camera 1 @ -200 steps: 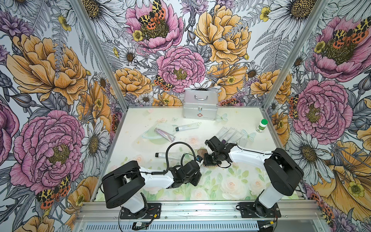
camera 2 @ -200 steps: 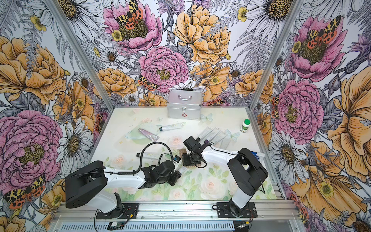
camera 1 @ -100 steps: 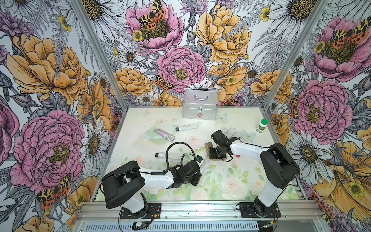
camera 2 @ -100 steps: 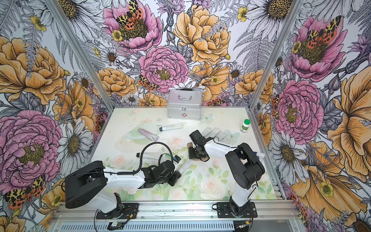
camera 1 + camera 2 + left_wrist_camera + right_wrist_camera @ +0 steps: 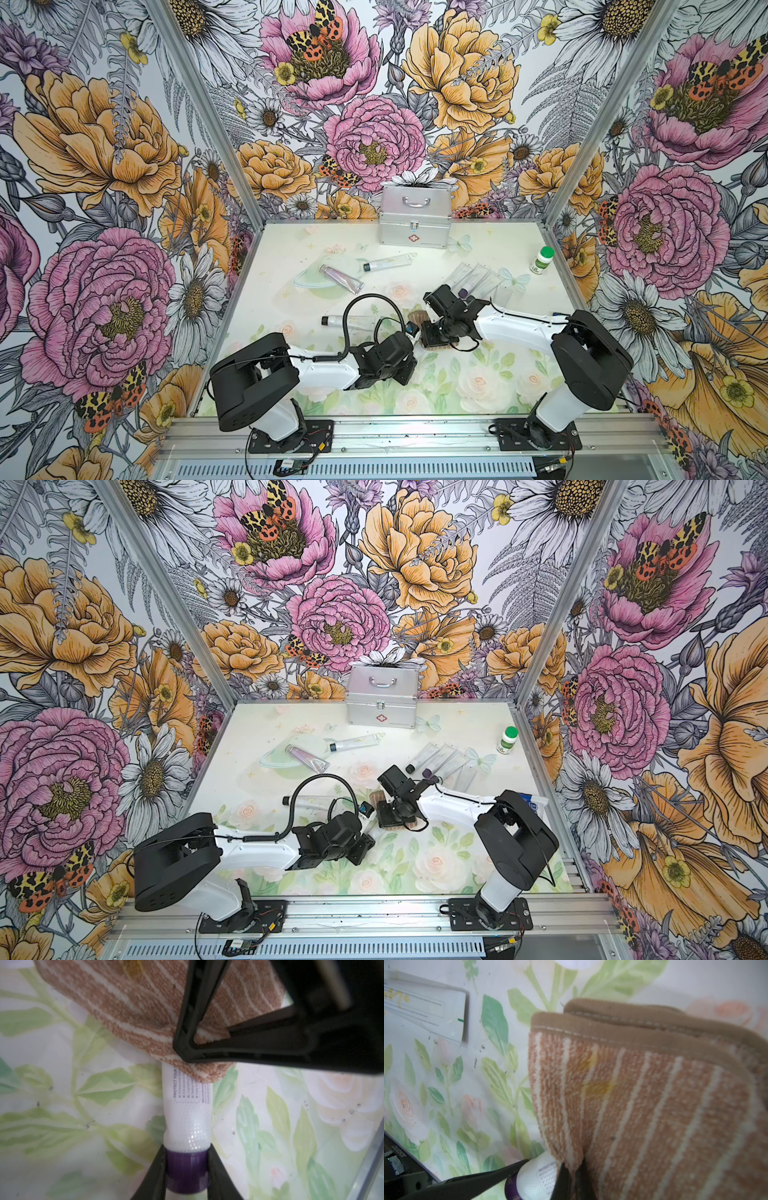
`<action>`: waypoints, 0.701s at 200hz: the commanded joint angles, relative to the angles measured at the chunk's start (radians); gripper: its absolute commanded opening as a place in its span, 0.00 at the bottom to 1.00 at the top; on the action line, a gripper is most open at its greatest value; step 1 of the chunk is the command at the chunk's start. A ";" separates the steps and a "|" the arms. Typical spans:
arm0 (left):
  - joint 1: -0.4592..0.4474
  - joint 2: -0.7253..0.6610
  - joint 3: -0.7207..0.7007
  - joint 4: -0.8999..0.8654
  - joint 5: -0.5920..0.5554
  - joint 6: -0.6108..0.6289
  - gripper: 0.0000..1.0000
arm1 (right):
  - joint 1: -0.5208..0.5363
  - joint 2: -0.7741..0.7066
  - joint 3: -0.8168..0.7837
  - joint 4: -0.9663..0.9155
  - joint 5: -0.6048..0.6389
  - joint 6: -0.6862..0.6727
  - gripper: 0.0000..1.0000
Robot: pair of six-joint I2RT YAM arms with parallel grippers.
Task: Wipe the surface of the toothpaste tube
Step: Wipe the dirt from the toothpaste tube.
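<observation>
Toothpaste tube (image 5: 188,1118) lies flat on the mat (image 5: 62,1147), well in front of the case (image 5: 414,220), with the left gripper (image 5: 187,1159) clamped on its purple cap (image 5: 187,1178). Right gripper (image 5: 572,1176) pinches the striped cloth (image 5: 643,1105), whose folded edge crosses the tube's printed middle. Mat is bare farther from the case, and a spare tube (image 5: 353,321) lies nearer it.

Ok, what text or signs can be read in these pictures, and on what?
"PROTECT YOUR": purple print on the white toothpaste tube; smaller lines beneath too blurred.
Red cross sign, no words: front of the silver case.
Yellow script on the second tube: unreadable.
Green-capped bottle label: too small to read.
White digits on a black robot part: too blurred.
</observation>
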 commanded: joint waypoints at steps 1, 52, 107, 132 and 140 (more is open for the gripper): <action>0.015 -0.005 -0.021 -0.027 -0.018 -0.002 0.25 | -0.036 0.077 -0.026 -0.133 0.078 -0.036 0.00; 0.014 -0.013 -0.026 -0.027 -0.016 -0.006 0.25 | -0.153 0.127 0.030 -0.195 0.244 -0.119 0.00; 0.014 -0.011 -0.024 -0.027 -0.016 -0.007 0.25 | -0.128 0.073 0.021 -0.191 0.136 -0.109 0.00; 0.014 -0.013 -0.026 -0.027 -0.017 -0.006 0.26 | -0.075 0.029 0.017 -0.189 0.067 -0.078 0.00; 0.014 -0.012 -0.024 -0.027 -0.015 -0.006 0.26 | -0.058 0.014 0.016 -0.185 0.049 -0.064 0.00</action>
